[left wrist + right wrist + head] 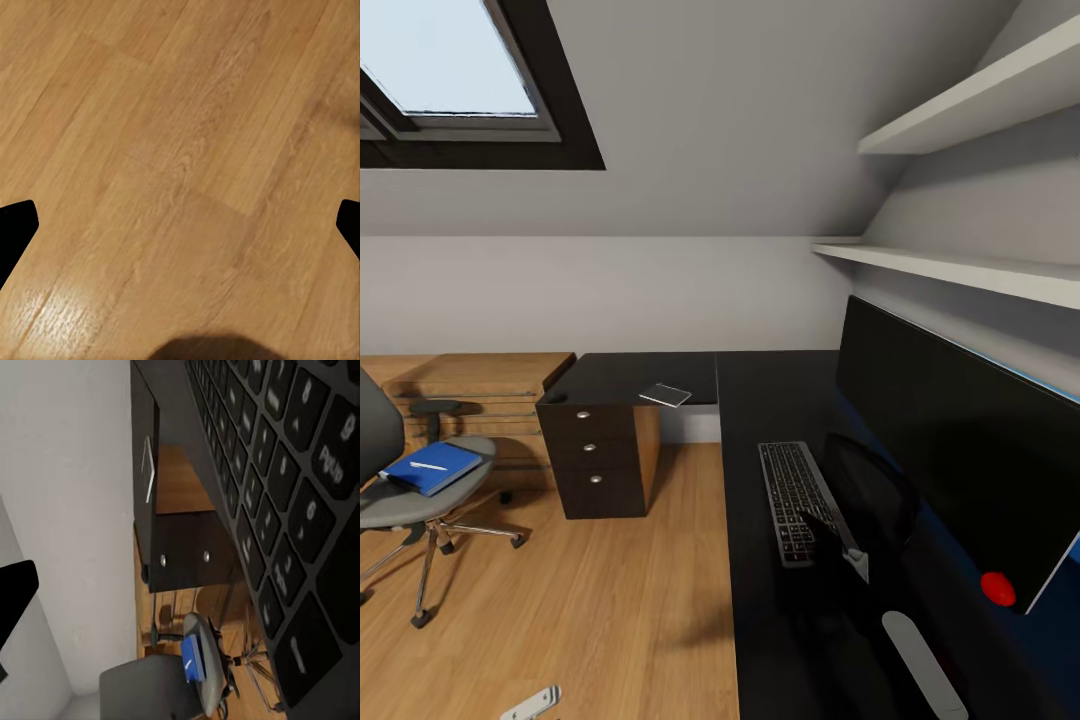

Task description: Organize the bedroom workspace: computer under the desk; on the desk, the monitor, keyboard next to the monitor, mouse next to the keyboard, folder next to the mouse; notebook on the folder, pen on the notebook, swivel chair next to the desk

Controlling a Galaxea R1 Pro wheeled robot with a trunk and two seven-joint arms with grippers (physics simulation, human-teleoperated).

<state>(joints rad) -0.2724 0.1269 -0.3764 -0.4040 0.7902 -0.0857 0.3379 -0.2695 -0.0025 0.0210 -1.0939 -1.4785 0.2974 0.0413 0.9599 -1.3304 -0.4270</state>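
The keyboard [792,488] lies flat on the black desk [760,390] in front of the monitor [950,440]. My right gripper [830,535] hovers over its near right end, open; the right wrist view shows the keys [285,487] very close beside one black finger [15,592]. The thin notebook [666,394] rests on the desk's far wing, above the drawers [592,448]. At the left stands the swivel chair [410,500], its seat carrying the blue folder [432,467] with the white pen [428,466] on top. My left gripper [180,225] hangs open over the wood floor.
A small dark rounded object [556,398] sits on the desk's far left corner. A low wooden unit [470,385] stands behind the chair. Two white wall shelves [960,268] run above the monitor. A skylight [450,60] is set in the sloped ceiling.
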